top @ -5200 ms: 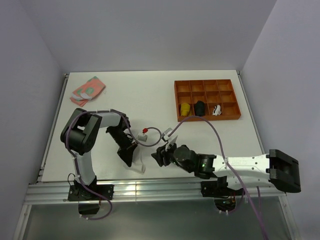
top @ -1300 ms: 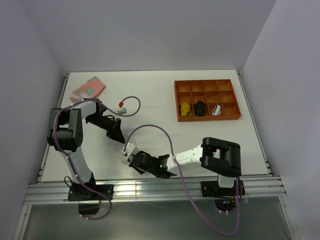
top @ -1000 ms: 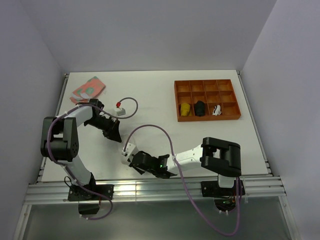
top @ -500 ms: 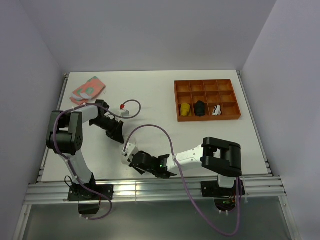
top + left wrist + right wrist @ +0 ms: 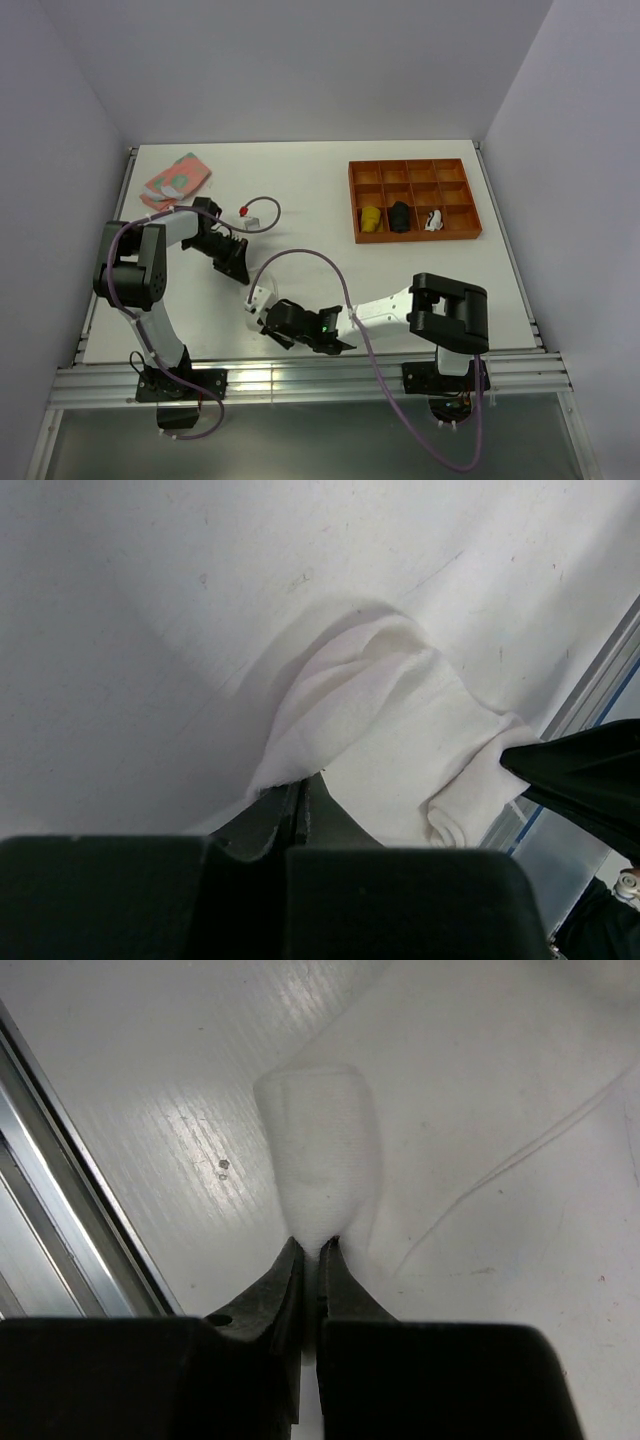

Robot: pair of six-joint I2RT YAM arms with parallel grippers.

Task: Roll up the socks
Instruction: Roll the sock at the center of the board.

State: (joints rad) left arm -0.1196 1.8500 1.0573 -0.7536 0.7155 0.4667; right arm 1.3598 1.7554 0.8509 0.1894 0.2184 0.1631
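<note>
A plain white sock [image 5: 257, 296] lies near the table's front edge, between my two grippers. In the left wrist view the sock [image 5: 380, 730] is bunched and raised, with one end rolled over at the right. My left gripper [image 5: 300, 798] is shut, its tips pinching the sock's near edge; from above the left gripper [image 5: 243, 272] sits just behind the sock. My right gripper [image 5: 313, 1245] is shut on the sock's narrow end [image 5: 320, 1150], and from above the right gripper [image 5: 264, 315] is in front of the sock. One right finger [image 5: 590, 780] shows at the rolled end.
An orange compartment tray [image 5: 352, 200] at the back right holds a yellow bundle [image 5: 371, 217], a black one [image 5: 400, 215] and a white-and-black one [image 5: 433, 220]. A pink and green folded pile [image 5: 175, 180] lies back left. The metal front rail [image 5: 60, 1240] runs close by.
My left gripper has shifted toward the back and is shut on the sock's edge. The right gripper has come down to the sock and shut on it.
</note>
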